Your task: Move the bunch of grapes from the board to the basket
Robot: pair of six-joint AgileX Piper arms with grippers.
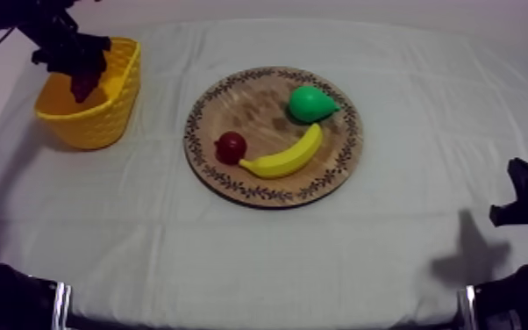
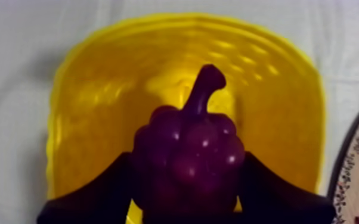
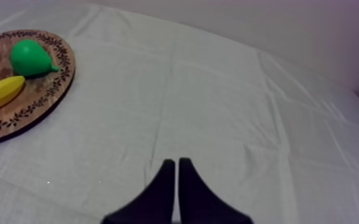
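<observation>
Up at the upper left of the top view, the left gripper (image 1: 76, 63) hangs over the open mouth of the yellow basket (image 1: 108, 121) with its two black fingers closed round the bunch of grapes (image 1: 84, 85). From the left wrist view, the dark purple bunch sits pinched between the fingers (image 2: 92, 196), one on each flank, its stem pointing toward the basket's far wall, with the yellow inside of the basket behind it. Whether the grapes touch the basket floor I cannot tell. The basket stands on the grey-white cloth (image 1: 232, 254), left of the round wooden board (image 1: 276, 195) and apart from it.

On the board, at the middle of the top view, lie a green pear (image 1: 310, 103) toward the far right, a banana (image 1: 285, 156) curving along the near side, and a small red fruit (image 1: 231, 147) touching the banana's left end.

Over at the table's other side, the right gripper (image 3: 177, 164) holds nothing: its fingers lie together as a narrow wedge above bare cloth, well apart from the board, whose pear and banana show beyond it in the right wrist view.
</observation>
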